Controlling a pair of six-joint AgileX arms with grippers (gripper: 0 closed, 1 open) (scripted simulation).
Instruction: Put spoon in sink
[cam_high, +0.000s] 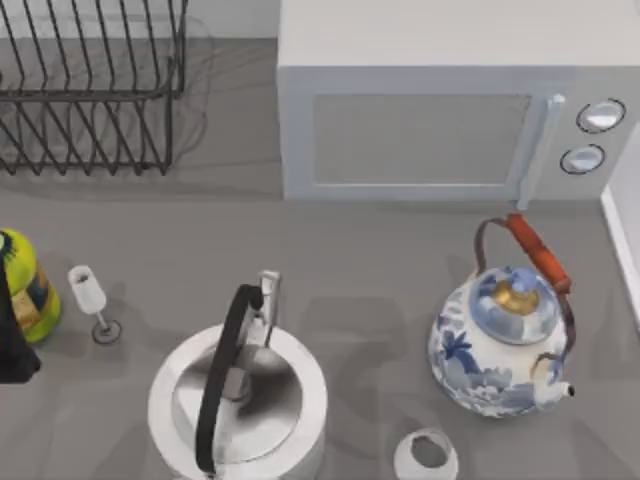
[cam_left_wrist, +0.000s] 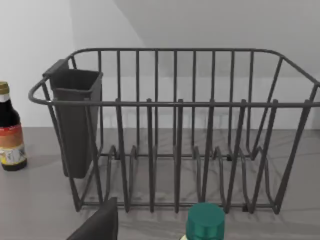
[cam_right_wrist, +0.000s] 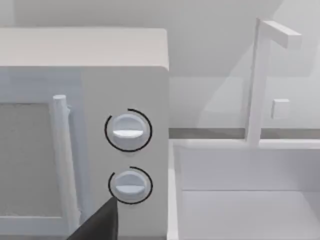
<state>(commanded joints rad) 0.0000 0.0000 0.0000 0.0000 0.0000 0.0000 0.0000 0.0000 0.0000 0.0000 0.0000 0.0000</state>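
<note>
Nothing done yet: no spoon to be made out on the counter, sink (cam_right_wrist: 240, 200) beside the microwave (cam_high: 420, 130) bare, grip of either arm empty, search and pickup both remaining.

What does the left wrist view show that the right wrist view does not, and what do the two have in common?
Left wrist view only: a wire dish rack with a dark cutlery holder at one end, a dark sauce bottle beside it, and a green bottle cap.

Right wrist view only: the microwave with two round knobs, the white sink beside it and its faucet.

Shared: the grey countertop, the pale back wall and a dark gripper part low in each picture.
</note>
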